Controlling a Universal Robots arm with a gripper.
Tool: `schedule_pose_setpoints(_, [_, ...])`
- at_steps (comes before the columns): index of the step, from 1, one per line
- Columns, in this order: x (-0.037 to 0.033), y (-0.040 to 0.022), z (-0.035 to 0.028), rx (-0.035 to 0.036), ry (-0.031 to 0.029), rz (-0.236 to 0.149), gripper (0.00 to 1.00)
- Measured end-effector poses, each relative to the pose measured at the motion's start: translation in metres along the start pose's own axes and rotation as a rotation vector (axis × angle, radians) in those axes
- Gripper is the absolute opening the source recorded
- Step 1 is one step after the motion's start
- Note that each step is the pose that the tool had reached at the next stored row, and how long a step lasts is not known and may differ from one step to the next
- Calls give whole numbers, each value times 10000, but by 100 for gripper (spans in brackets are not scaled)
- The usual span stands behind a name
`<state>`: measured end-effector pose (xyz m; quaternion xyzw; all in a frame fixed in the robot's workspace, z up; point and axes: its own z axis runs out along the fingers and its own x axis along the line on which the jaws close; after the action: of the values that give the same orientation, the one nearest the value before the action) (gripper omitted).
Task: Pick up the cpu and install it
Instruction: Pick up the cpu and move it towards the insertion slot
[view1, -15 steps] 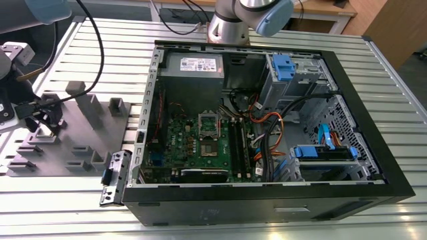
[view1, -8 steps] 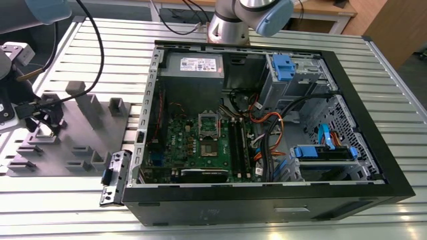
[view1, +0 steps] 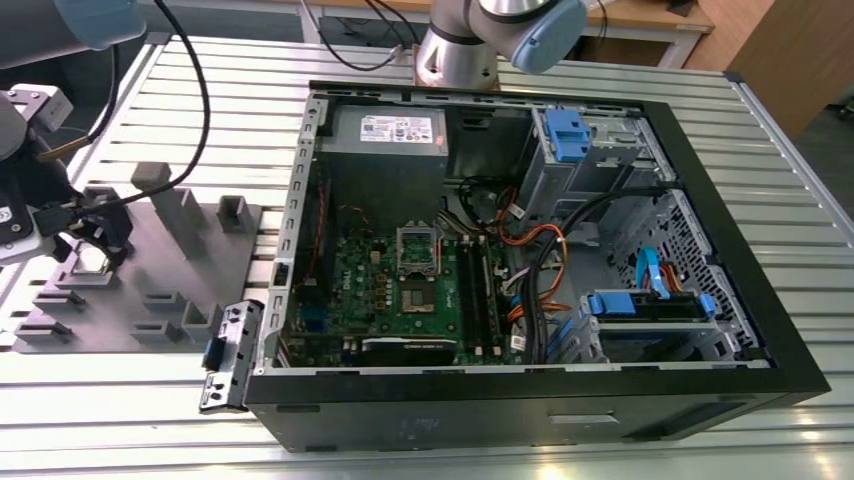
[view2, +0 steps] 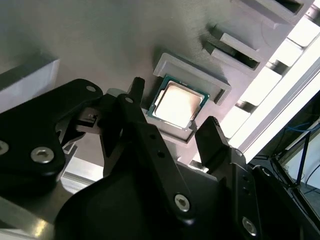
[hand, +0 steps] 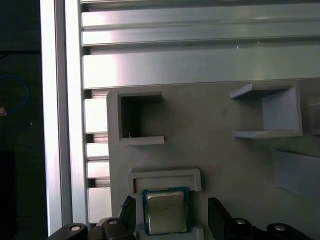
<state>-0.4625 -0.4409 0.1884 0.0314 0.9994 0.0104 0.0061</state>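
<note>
A ribbed aluminium counter (view1: 267, 60) carries a grey tray (view1: 200, 255) at the exterior view's left and an open computer case (view1: 534, 395) beside it, with wooden furniture (view1: 781, 50) behind. The writing on a white label (view1: 396, 128) on the power supply is too small to read. The exterior view takes in the motherboard socket (view1: 418, 250), while both wrist views look closely at the cpu (view2: 177, 102) lying flat in its tray pocket, with the gripper (view2: 174, 109) spread open and a black finger on either side of the chip.

A robotics lab or assembly workshop: a slotted aluminium-profile worktop (view1: 240, 70) carries an opened desktop computer case (view1: 534, 410) with its motherboard (view1: 400, 290) exposed, a grey fixture tray (view1: 174, 250), and a robot arm's base (view1: 458, 55).
</note>
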Motion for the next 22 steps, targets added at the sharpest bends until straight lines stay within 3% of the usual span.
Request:
schedule_pose_setpoints(6, [9, 1, 55, 16, 3, -1, 68])
schedule_pose_setpoints(17, [22, 0, 57, 16, 2, -1, 68])
schedule_pose_setpoints(19, [22, 0, 57, 17, 3, 0, 66])
schedule_pose_setpoints(20, [22, 0, 57, 16, 3, 0, 60])
schedule_pose_setpoints(22, [22, 0, 57, 16, 2, 0, 60])
